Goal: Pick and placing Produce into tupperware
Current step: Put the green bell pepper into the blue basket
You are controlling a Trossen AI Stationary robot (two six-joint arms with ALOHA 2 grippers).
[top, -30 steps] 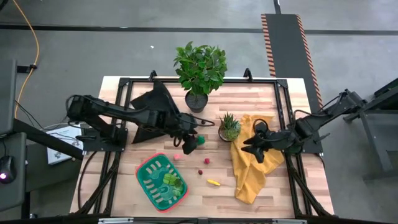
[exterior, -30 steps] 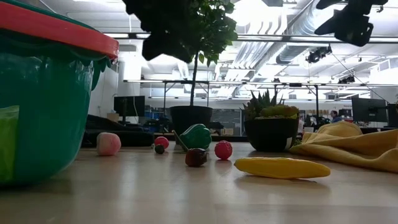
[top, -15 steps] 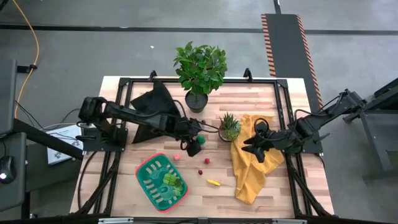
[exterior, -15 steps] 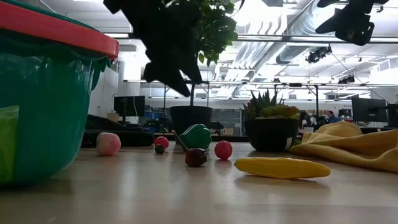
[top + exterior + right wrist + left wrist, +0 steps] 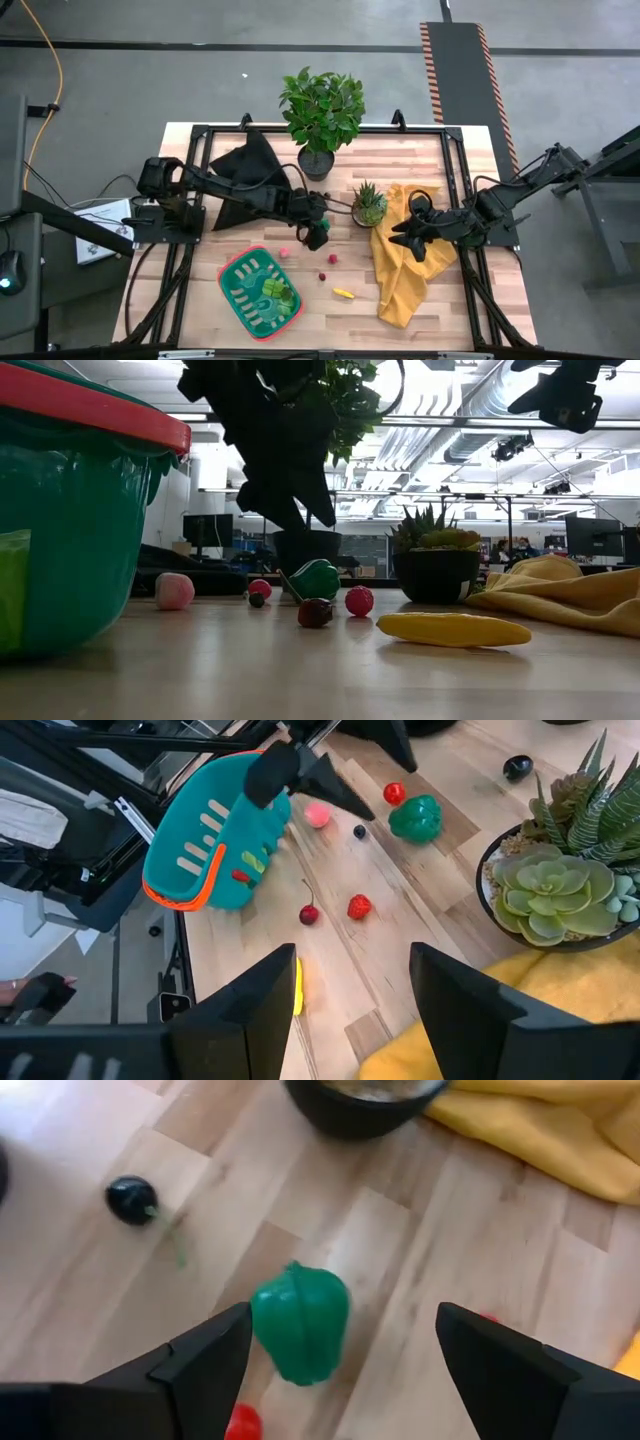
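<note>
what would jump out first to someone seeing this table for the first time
Probably the left gripper, its fingers spread wide just above a green toy pepper on the wood near the table's middle. Next, the green tupperware with its red rim at the near left, already holding some green produce. Then the yellow cloth on the right, with the right gripper hovering over it beside the small spiky plant.
</note>
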